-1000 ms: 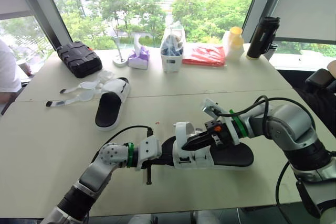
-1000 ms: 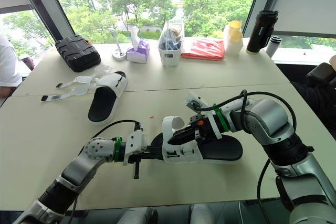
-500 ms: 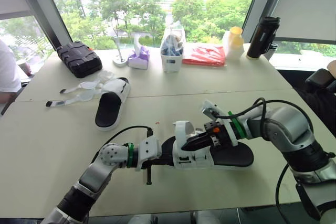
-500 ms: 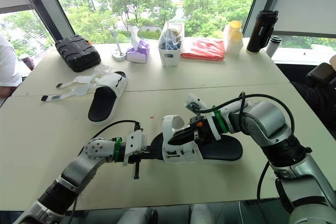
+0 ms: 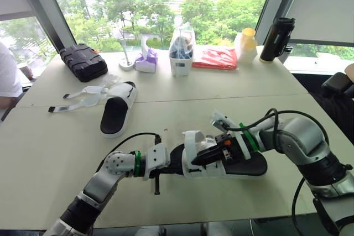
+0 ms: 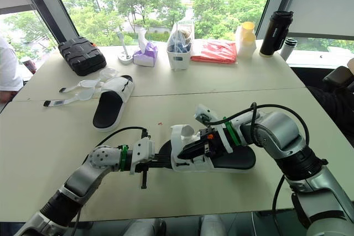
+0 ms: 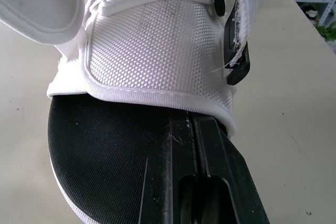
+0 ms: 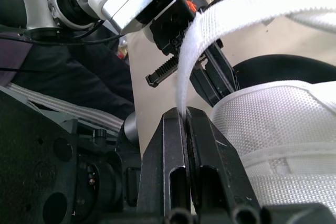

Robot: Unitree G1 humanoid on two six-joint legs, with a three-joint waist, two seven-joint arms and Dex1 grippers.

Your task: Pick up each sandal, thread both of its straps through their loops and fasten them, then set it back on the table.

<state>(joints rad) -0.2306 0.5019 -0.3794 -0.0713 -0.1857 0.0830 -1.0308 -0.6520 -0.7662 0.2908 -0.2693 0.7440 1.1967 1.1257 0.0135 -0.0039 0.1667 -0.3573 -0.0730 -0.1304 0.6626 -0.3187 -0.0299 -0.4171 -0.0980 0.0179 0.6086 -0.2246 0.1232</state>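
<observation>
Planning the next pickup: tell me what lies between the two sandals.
Bare table, save a tiny red speck, between the far sandal and the near sandal, per the left eye view.

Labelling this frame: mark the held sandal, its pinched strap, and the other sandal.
held sandal (image 5: 246, 165), left eye view, black footbed.
pinched strap (image 8: 252, 1), right wrist view, mid strap.
other sandal (image 5: 113, 115), left eye view, black footbed.

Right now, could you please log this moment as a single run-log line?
left gripper: shut on near sandal toe | right gripper: shut on strap | far sandal: on table, straps unfastened
</observation>
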